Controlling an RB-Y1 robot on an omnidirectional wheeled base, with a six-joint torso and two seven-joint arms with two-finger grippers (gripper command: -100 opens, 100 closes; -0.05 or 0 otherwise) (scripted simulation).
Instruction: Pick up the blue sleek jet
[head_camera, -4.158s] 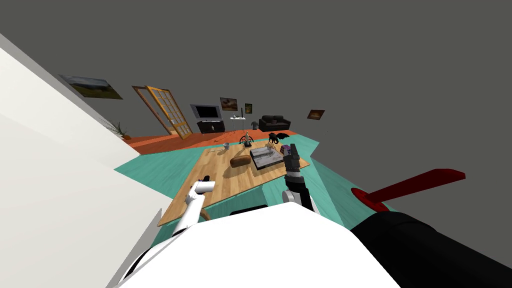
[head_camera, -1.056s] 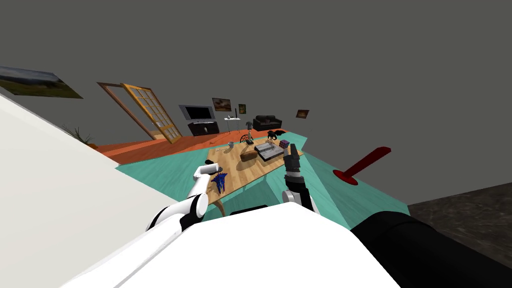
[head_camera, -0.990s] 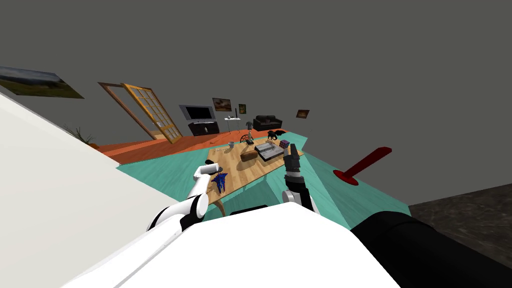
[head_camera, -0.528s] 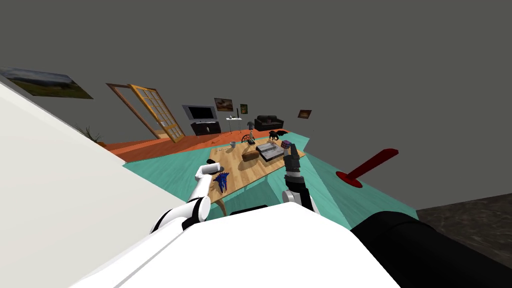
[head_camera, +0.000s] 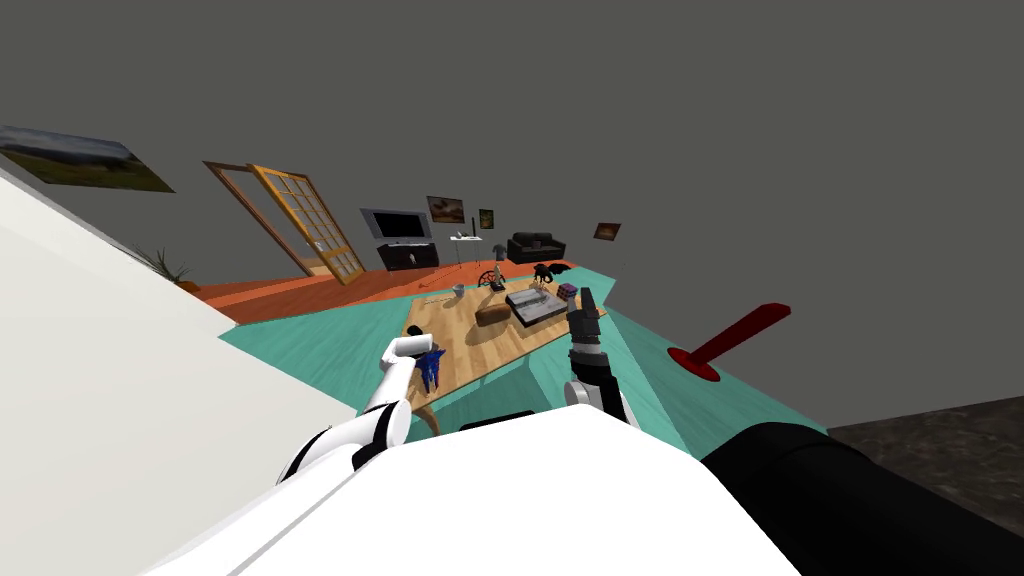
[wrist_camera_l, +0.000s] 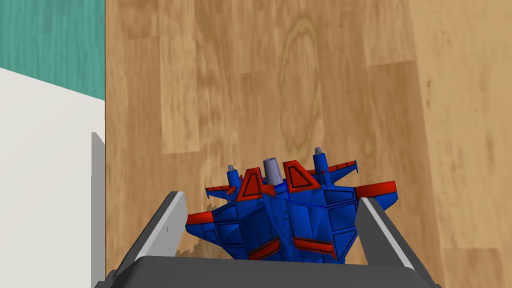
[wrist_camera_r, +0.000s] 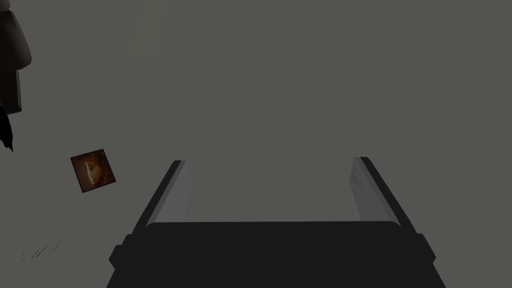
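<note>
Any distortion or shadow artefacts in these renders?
Head view: wide-lens roll, the table slants and walls splay. Left wrist view: evenly lit, sharp; the blue jet casts a stair-stepped shadow on the table by the left claw. Right wrist view: dim, flat, right claw barely shaded.

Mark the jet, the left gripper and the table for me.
jet (wrist_camera_l: 280, 220): left wrist view, blue fuselage.
left gripper (wrist_camera_l: 269, 197): left wrist view, midway between fingertips.
table (wrist_camera_l: 310, 75): left wrist view, bare wood.

left gripper (wrist_camera_l: 270, 197): out over the wooden table (wrist_camera_l: 300, 75), forward of its spot four seconds ago
blue jet (wrist_camera_l: 285, 220): now between its spread fingers (wrist_camera_l: 167, 230)
</note>
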